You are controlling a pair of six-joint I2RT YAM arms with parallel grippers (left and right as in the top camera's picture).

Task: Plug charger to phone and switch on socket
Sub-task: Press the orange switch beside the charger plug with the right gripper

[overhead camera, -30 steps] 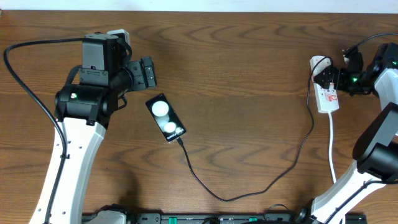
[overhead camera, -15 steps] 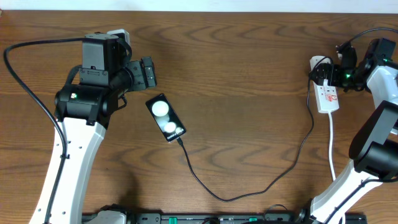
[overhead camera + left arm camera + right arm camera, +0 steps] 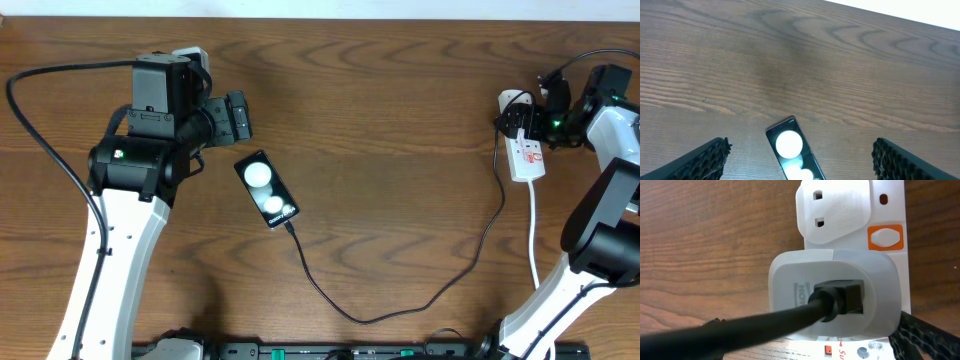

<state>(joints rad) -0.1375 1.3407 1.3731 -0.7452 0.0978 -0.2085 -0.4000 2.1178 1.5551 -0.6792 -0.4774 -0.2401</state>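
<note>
Phone point(image 3: 267, 189) lies left of centre on the table point(image 3: 400, 90), just on the near side of the left claw point(image 3: 237, 116), which gapes wide and empty. One charger point(image 3: 400, 305) loops from its near end across bare wood to one socket point(image 3: 526, 150) by the far right edge. The right claw point(image 3: 541, 118) hangs there spread, gripping nothing.

Top-down overhead and left wrist share phone point(image 3: 267, 190).

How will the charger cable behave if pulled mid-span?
Probably floppy: the charger lies in a loose, sagging curve. It is thin, so likely light. A pull may drag the phone, since the charger meets its near end.
</note>
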